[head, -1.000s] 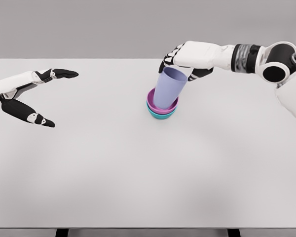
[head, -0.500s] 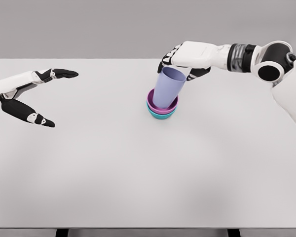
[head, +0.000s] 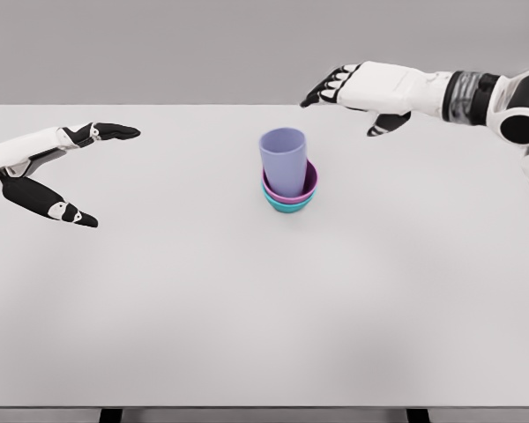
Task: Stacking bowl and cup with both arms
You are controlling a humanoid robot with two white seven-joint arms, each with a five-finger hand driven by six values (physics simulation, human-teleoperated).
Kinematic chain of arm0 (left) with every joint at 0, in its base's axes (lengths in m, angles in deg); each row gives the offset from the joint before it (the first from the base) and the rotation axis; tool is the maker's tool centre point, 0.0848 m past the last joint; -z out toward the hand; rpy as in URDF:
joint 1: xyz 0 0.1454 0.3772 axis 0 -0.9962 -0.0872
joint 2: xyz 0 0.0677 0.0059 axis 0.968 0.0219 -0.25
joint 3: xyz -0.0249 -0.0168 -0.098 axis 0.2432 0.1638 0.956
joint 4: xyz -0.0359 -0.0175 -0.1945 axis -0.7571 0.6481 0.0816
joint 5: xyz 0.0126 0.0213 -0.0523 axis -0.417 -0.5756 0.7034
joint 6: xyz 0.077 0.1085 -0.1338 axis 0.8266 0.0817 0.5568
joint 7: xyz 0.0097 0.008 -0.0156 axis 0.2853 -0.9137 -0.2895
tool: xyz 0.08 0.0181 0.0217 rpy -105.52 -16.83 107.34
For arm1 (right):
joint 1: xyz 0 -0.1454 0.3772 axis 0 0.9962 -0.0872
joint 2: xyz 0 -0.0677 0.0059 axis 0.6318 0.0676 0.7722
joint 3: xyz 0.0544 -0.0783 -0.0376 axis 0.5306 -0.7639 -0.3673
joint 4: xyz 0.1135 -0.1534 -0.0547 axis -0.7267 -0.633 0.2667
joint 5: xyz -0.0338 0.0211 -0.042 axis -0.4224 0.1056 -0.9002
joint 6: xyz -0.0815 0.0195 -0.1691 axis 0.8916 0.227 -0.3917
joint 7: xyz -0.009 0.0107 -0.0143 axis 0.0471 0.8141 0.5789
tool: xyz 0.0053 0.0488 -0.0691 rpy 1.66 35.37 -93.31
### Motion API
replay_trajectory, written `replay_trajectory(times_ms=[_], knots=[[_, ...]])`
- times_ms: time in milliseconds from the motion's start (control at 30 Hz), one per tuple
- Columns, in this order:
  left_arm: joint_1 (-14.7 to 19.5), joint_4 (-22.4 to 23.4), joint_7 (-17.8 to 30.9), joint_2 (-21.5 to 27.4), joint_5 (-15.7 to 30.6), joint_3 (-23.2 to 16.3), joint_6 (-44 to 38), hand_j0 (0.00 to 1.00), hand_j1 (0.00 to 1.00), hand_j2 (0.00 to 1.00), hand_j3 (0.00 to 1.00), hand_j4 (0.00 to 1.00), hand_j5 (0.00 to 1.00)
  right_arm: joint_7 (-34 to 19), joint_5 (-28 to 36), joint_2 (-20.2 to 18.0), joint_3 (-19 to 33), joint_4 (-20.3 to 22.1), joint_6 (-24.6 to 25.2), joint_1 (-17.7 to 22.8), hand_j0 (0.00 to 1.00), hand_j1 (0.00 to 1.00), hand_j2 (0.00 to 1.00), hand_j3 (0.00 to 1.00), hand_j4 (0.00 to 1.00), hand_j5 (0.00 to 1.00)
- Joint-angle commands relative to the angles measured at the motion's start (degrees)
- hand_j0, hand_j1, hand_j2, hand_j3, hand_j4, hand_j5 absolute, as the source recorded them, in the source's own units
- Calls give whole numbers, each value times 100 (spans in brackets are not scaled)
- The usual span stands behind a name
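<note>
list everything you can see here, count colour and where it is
lavender plastic cup: 1, pale purple, upright inside the magenta bowl, near the table's middle
magenta plastic bowl: 1, pink-purple, nested in the teal bowl
teal plastic bowl: 1, blue-green, bottom of the stack, on the table
white rectangular table: 1, white, fills most of the view
left hand: 1, white arm with black fingers, open, over the table's left edge, holding nothing
right hand: 1, white arm with black fingers, open, above the far side of the table, to the upper right of the stack, apart from the cup
</note>
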Motion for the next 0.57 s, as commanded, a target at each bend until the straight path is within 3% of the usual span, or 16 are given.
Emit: replay_trajectory(times_ms=[0,67,167,533], knots=[[0,-4,-1,11,48,6,-13,100,100,100,100,100,100,3,67,-566,433,6,18,53,100,100,100,100,100,100],[0,5,-1,11,48,6,-13,100,100,100,100,100,100,3,103,-822,574,6,18,449,100,100,100,100,100,100],[-97,-4,-1,11,-267,6,-13,100,100,100,100,100,100,3,103,-892,574,59,18,581,100,100,100,100,100,100],[-176,-4,-1,2,-373,94,-13,100,100,100,100,100,100,3,103,-883,566,24,18,660,100,100,100,100,100,100]])
